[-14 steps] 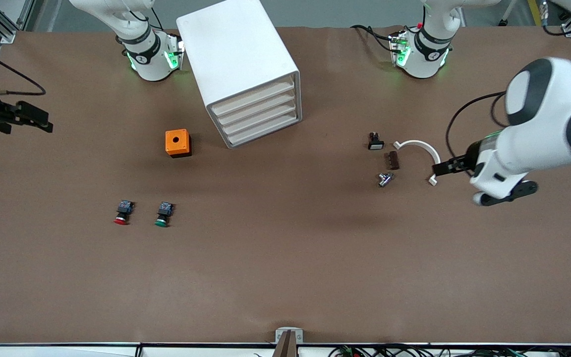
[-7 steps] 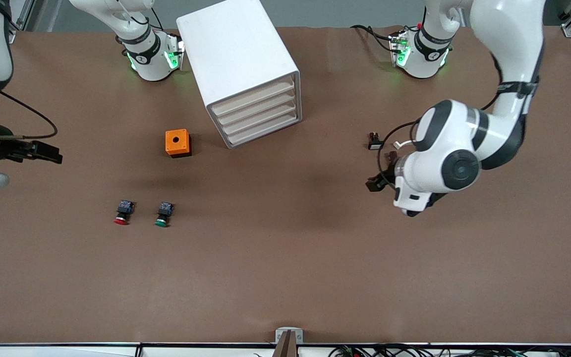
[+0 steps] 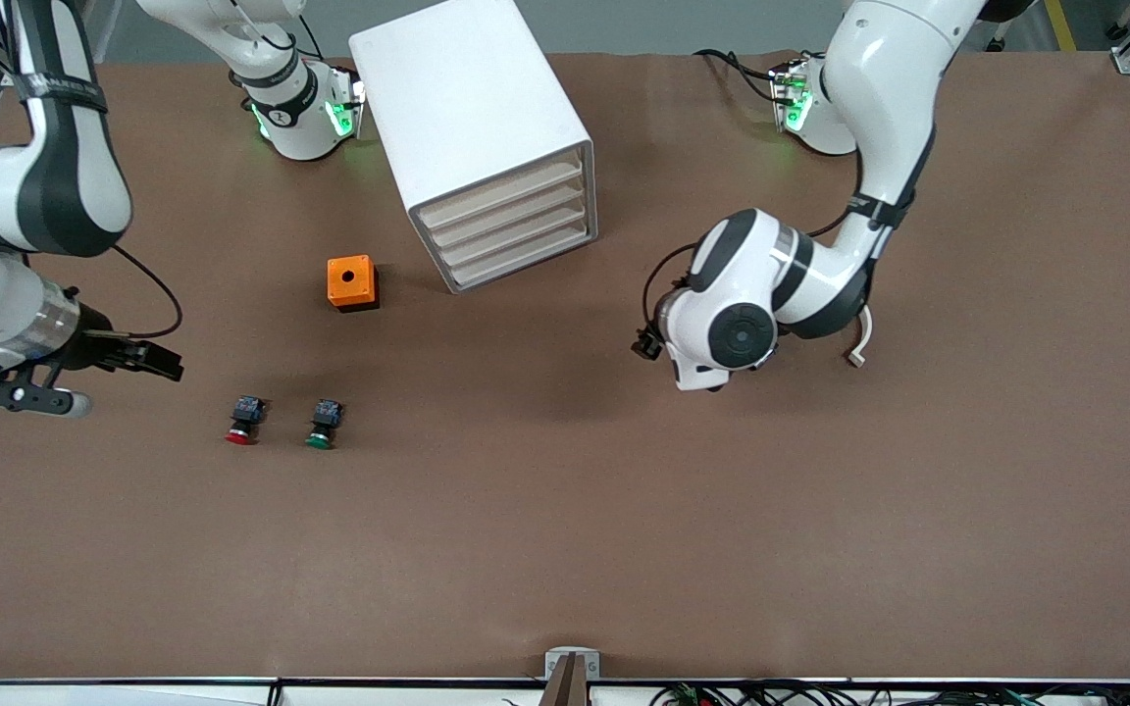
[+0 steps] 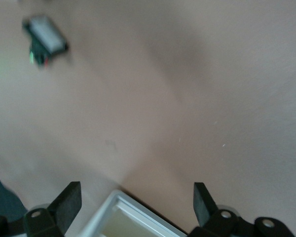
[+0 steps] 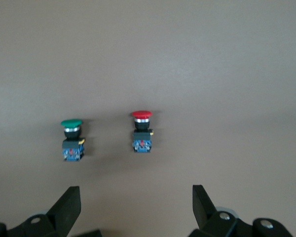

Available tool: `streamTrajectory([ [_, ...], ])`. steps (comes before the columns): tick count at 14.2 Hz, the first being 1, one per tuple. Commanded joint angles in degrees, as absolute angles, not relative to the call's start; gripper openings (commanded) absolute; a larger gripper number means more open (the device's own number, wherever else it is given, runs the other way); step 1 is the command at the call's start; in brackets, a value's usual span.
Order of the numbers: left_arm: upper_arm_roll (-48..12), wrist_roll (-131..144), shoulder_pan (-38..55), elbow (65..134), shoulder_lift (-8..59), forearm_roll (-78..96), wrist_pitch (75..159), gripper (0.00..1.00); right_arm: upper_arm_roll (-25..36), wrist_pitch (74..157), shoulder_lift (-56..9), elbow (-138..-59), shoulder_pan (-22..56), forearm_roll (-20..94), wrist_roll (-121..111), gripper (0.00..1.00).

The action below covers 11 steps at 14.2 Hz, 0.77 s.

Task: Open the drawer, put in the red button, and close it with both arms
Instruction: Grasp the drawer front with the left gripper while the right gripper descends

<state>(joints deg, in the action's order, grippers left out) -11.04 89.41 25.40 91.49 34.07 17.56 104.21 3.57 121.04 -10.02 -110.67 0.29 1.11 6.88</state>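
Drawer [image 3: 501,210] shut, one of four stacked in the white cabinet [image 3: 472,127], which stands on the brown surface [image 3: 565,549] between the two arm bases. Red button [image 3: 242,420] lies on its side on the surface, nearer the front camera than the orange box [image 3: 351,282], toward the right arm's end. Green button [image 3: 323,424] just beside it, apart, same pose.

Right gripper [image 3: 148,359] hangs high over the surface near the red button, jaws open and empty; the right wrist view has both buttons [image 5: 142,132] [image 5: 71,139] ahead between the fingers [image 5: 203,203].

Left gripper [image 3: 645,345] is over bare surface nearer the front camera than the cabinet, toward the left arm's end. Jaws open, holding nothing; fingers [image 4: 203,201] spread in the left wrist view, with a corner of the cabinet [image 4: 126,219] at the edge and a small black-and-white part [image 4: 45,39] farther off. White curved piece [image 3: 860,338] partly hidden by the left arm [image 3: 781,284].
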Motion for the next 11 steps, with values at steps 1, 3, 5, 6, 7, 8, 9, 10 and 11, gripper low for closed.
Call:
streamTrajectory([
  [1,-10.81,101.82,27.33,89.91,35.77,21.78,103.71,1.00,3.52,128.29,-12.64,-114.25,0.61,3.07,8.79,1.00],
  [3,-11.07,106.77,27.42,89.91,36.30,27.04,103.19,1.00,3.52,133.48,-15.63,-115.74,0.70,3.34,8.88,1.00],
  [5,-11.25,110.72,27.77,90.00,37.26,32.50,99.95,1.00,3.52,136.40,-18.27,-116.19,0.97,4.04,8.96,1.00],
  [6,-11.25,113.70,27.77,90.00,37.79,34.69,98.02,1.00,3.52,137.71,-19.50,-116.19,0.88,4.39,8.96,1.00],
  [7,-11.34,116.34,27.86,90.00,38.75,36.46,96.35,1.00,3.52,138.77,-20.56,-116.28,0.88,4.83,8.96,1.00],
  [8,-11.60,117.93,28.12,89.91,39.28,38.21,95.81,1.00,3.52,140.08,-21.70,-116.45,0.79,5.01,9.05,1.00],
  [9,-11.60,119.43,28.47,89.91,39.72,40.84,95.80,1.00,3.52,141.23,-22.49,-116.72,0.88,5.18,9.14,1.00],
  [10,-11.60,121.01,28.48,90.00,40.42,43.57,95.80,1.00,3.52,142.37,-23.46,-116.98,0.88,5.88,9.23,1.00],
  [11,-11.60,122.94,28.39,89.91,41.47,46.64,95.80,1.00,3.52,143.43,-24.25,-117.24,0.88,5.89,9.23,1.00],
])
